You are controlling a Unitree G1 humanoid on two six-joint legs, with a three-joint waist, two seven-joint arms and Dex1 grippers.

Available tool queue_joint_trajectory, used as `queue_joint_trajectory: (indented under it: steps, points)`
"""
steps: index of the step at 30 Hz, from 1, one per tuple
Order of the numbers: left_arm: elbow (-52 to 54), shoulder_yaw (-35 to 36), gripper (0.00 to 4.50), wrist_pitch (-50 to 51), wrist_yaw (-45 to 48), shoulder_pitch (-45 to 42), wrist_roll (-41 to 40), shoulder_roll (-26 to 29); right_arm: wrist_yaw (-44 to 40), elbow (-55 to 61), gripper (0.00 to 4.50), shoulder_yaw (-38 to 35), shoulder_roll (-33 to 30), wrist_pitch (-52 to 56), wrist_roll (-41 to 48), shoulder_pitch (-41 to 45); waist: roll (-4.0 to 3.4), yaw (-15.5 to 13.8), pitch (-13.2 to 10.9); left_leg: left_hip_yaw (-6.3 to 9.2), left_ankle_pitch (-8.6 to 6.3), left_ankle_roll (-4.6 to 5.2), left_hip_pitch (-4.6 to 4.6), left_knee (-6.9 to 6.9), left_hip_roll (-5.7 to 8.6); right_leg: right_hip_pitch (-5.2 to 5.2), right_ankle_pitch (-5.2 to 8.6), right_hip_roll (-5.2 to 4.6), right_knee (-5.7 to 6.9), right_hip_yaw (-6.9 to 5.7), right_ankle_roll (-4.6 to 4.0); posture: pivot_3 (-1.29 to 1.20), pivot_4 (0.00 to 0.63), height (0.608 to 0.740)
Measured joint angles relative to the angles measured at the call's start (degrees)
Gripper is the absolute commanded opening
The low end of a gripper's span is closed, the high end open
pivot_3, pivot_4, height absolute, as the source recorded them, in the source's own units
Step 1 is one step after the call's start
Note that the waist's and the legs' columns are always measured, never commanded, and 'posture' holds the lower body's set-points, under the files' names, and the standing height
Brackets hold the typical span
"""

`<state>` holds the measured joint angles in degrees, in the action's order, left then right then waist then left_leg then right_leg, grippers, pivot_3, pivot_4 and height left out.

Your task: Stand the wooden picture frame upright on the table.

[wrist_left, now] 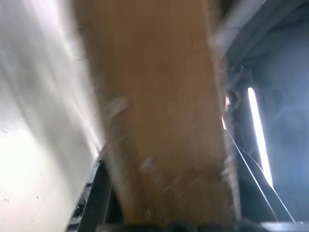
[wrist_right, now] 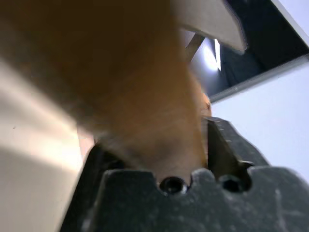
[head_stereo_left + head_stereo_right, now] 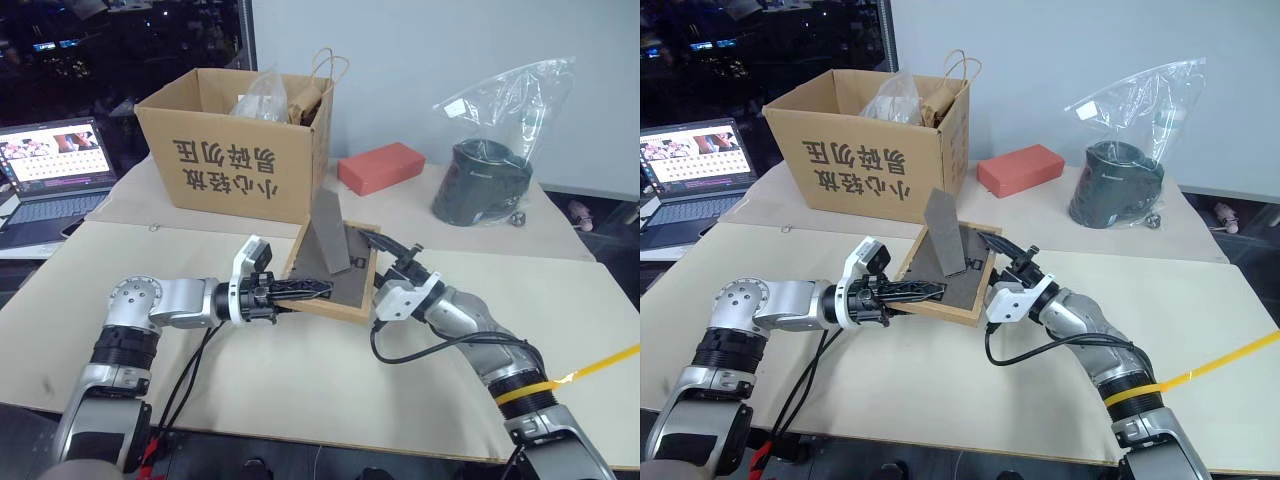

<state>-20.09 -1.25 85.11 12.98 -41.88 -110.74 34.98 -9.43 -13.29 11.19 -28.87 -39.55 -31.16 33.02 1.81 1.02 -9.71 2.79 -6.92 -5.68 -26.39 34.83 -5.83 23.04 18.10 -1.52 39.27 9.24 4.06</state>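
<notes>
The wooden picture frame [image 3: 345, 288] is held tilted just above the table [image 3: 300, 390], its dark back panel facing me. Its fold-out stand [image 3: 328, 235] sticks up from that panel. My left gripper [image 3: 303, 290] reaches in from the left and is shut on the frame's lower wooden edge; that light wood [image 1: 159, 121] runs between its fingers in the left wrist view. My right gripper [image 3: 380, 250] is at the frame's right edge. In the right wrist view, wood [image 2: 140, 96] fills the space between its fingers [image 2: 223, 145].
A cardboard box [image 3: 235, 150] with bags inside stands right behind the frame. A red flat box [image 3: 380, 165] and a clear plastic bag holding a dark object [image 3: 490, 175] sit at the back right. An open laptop [image 3: 55, 165] is at the far left.
</notes>
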Motion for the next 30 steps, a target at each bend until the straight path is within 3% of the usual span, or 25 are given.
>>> queue_joint_trajectory:
  steps: [1, 3, 4, 6, 9, 10, 14, 19, 22, 25, 30]
  points:
    - [0.71, 0.0, 1.2, 0.04, 0.42, 0.18, 0.33, 0.3, 0.13, -0.06, 1.64, 0.0, -0.1, -0.4, -0.18, 0.17, 0.0, 0.01, 0.0, 0.04, 0.01, -0.02, 0.0, -0.01, 0.0, -0.01, 0.0, 0.0, 0.0, -0.05, -0.01, 0.0, 0.15, 0.688]
    - [2.1, 0.0, 2.22, 0.03, 1.16, 0.46, 0.88, 1.06, 0.59, -0.41, 1.63, 0.04, -0.09, -1.36, -0.35, 0.24, 0.0, -0.01, 0.0, 0.08, 0.02, -0.03, 0.0, 0.0, 0.0, -0.02, 0.0, 0.0, 0.03, -0.08, -0.03, 0.0, 0.15, 0.688]
    - [3.91, 0.14, 2.41, -0.02, 1.68, 1.1, 1.44, 2.05, 0.55, -0.88, 1.59, 0.53, -0.12, -2.21, -0.35, 0.26, 0.0, 0.07, 0.0, 0.09, 0.03, -0.03, 0.0, 0.0, 0.0, -0.03, 0.0, 0.0, 0.04, -0.09, -0.03, 0.0, 0.15, 0.688]
    - [6.41, 0.36, 3.25, 0.06, 2.55, 1.99, 2.21, 3.97, 0.49, -2.04, 1.34, 1.77, -0.21, -3.17, -0.33, 0.18, 0.0, 0.18, 0.0, 0.12, 0.04, -0.04, 0.0, 0.0, 0.0, -0.03, 0.0, 0.0, 0.07, -0.11, -0.04, 0.0, 0.15, 0.688]
    - [6.64, 1.92, 4.32, -0.24, 3.49, 3.96, 4.32, 7.52, 0.36, -3.64, 1.33, 1.64, -1.16, -3.81, 0.48, 0.19, 0.0, 0.17, 0.0, 0.13, 0.08, -0.02, 0.0, 0.01, 0.0, -0.03, -0.01, -0.01, 0.1, -0.14, -0.06, 0.0, 0.15, 0.688]
    - [6.63, 2.56, 4.49, -0.35, 3.76, 4.32, 5.07, 8.26, 0.2, -3.98, 1.33, 1.54, -1.44, -3.82, 0.92, 0.19, 0.0, 0.14, -0.01, 0.15, 0.08, -0.02, 0.0, 0.01, 0.0, -0.03, -0.01, 0.0, 0.1, -0.16, -0.07, 0.0, 0.15, 0.688]
    - [7.08, 5.72, 4.5, -1.3, 6.59, 4.7, 8.68, 10.67, -1.06, -4.35, 1.33, 1.33, -1.47, -3.82, 3.83, 0.27, 0.0, 0.06, -0.01, 0.19, 0.08, -0.02, 0.0, 0.0, 0.0, -0.06, 0.01, -0.01, 0.1, -0.23, -0.09, 0.0, 0.15, 0.688]
    - [20.65, 11.42, 4.5, -7.81, 19.23, 10.73, 22.25, 18.16, -9.73, -5.87, 1.33, 1.17, 0.71, 2.13, 15.49, 1.64, -0.08, 1.0, -0.08, 0.22, 0.13, -0.1, 0.0, -0.07, -0.02, -0.07, 0.02, -0.02, 0.14, -0.31, -0.16, 0.0, 0.15, 0.688]
    - [31.76, 11.28, 4.5, -15.92, 30.28, 18.45, 33.92, 22.81, -16.95, -6.06, 1.33, -1.27, 2.87, 12.43, 26.36, 3.68, -0.12, 1.28, -0.11, 0.31, 0.17, -0.13, 0.04, -0.07, -0.03, -0.18, 0.02, -0.02, 0.16, -0.44, -0.19, 0.0, 0.15, 0.688]
    - [39.28, 11.24, 4.5, -29.01, 36.87, 27.21, 46.77, 22.03, -24.48, -5.36, 1.32, -4.02, 5.32, 30.67, 38.78, 4.76, -0.13, 1.27, -0.13, 0.36, 0.17, -0.13, 0.2, -0.06, -0.06, -0.36, 0.06, -0.01, 0.17, -0.52, -0.27, 0.0, 0.15, 0.688]
    - [40.57, 11.79, 4.5, -37.17, 39.36, 29.47, 54.44, 20.32, -31.97, -7.19, 1.32, -6.41, 5.73, 59.44, 50.79, 10.03, -0.25, 1.11, -0.26, 0.32, 0.22, -0.04, 0.07, -0.03, -0.06, -0.18, 0.07, -0.01, 0.17, -0.51, -0.25, 0.0, 0.15, 0.688]
